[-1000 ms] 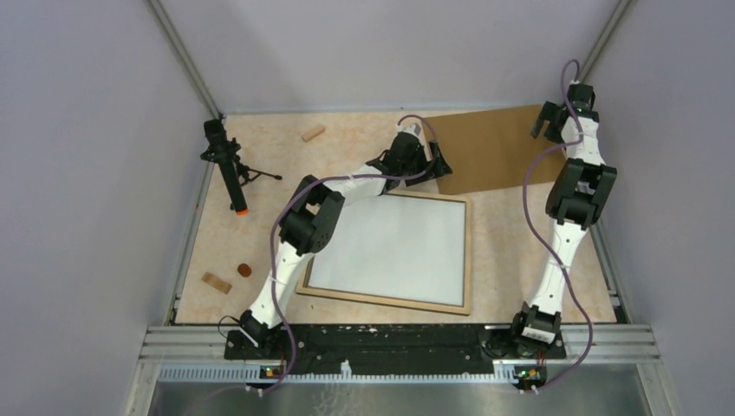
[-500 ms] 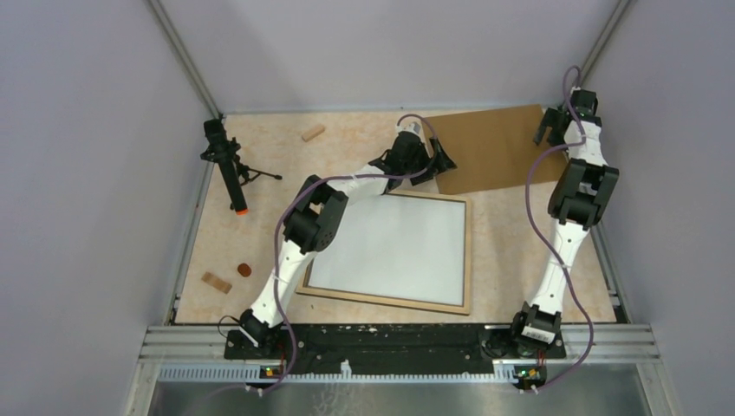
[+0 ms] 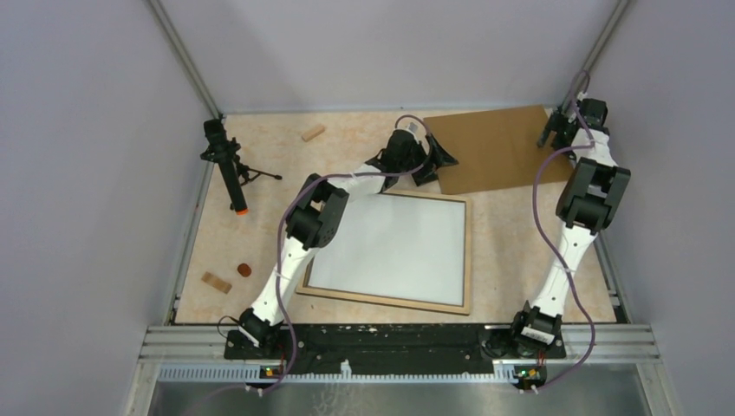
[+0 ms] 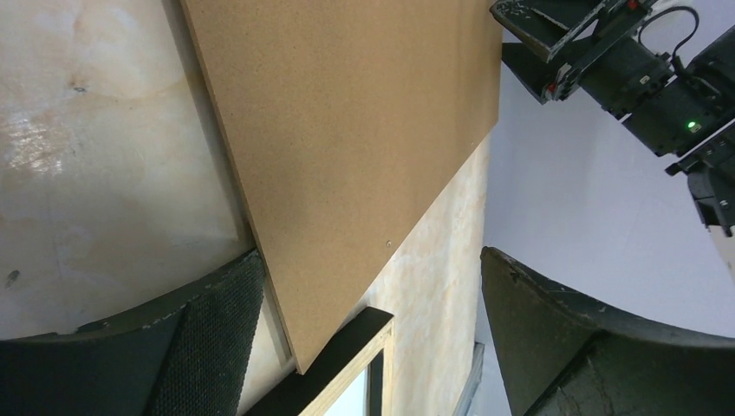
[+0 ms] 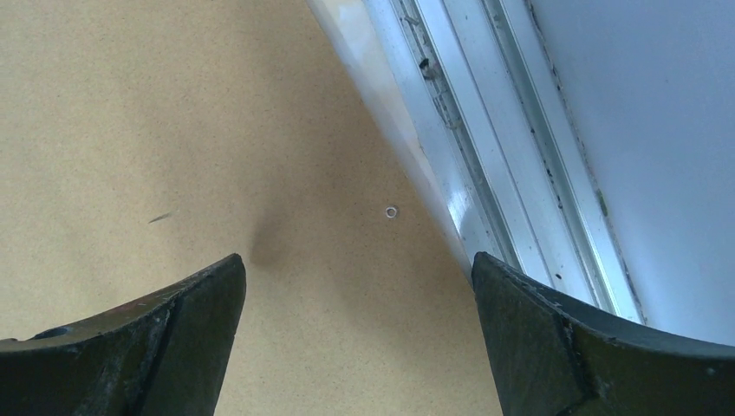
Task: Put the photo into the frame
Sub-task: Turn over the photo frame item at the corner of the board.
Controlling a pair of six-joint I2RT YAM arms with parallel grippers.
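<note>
The frame [image 3: 468, 251] lies flat mid-table, pale wood face up. A white sheet [image 3: 394, 247] fills its opening; no mountain print shows in any view. The brown backing board [image 3: 490, 147] lies behind it at the far right. My left gripper [image 3: 431, 160] is open, its jaws either side of the board's near left corner [image 4: 295, 347], with the frame's black-edged corner [image 4: 347, 360] just below. My right gripper [image 3: 555, 130] is open and empty above the board's far right corner [image 5: 217, 130].
A black stand with an orange tip [image 3: 228, 166] is at the far left. Wood blocks lie at the back [image 3: 313, 133] and near left [image 3: 217, 282], by a small brown disc [image 3: 244, 269]. A metal rail [image 5: 485, 130] runs along the table's right edge.
My right gripper has shifted slightly nearer, at the board's far right corner. My left gripper has shifted slightly right at the board's near left corner.
</note>
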